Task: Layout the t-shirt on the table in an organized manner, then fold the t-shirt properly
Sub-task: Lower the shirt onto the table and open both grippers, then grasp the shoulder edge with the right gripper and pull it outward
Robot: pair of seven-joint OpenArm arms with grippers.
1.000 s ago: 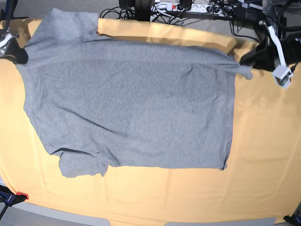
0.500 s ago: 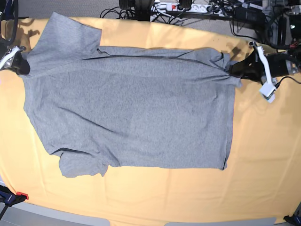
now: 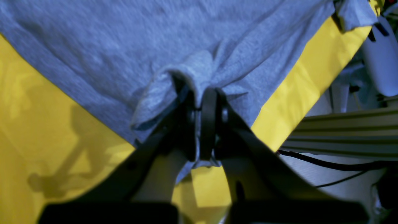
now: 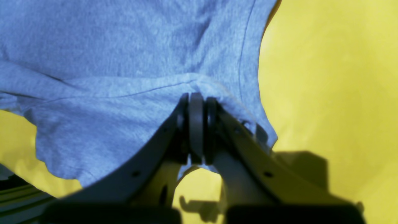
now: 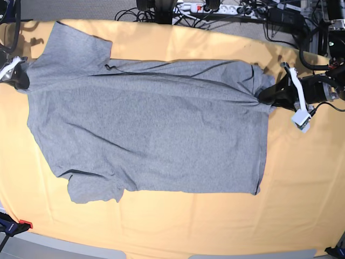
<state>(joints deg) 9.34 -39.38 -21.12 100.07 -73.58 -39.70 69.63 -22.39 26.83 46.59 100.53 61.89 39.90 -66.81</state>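
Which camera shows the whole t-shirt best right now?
The base view: the t-shirt lies spread across the table, both sleeves visible. Each wrist view shows only the part of the shirt around its shut gripper.

The t-shirt [image 5: 151, 132] takes up most of the middle of the table [image 5: 302, 183]. Below its near edge there's a wide bare strip of cloth, and right of the shirt an open stretch too. Left of it only a narrow margin. The left gripper [image 5: 264, 96] sits clamped at the shirt's right edge, the right gripper [image 5: 22, 80] at its left edge. Beyond the shirt's far edge, cables and a power strip [image 5: 215, 7] crowd the floor.
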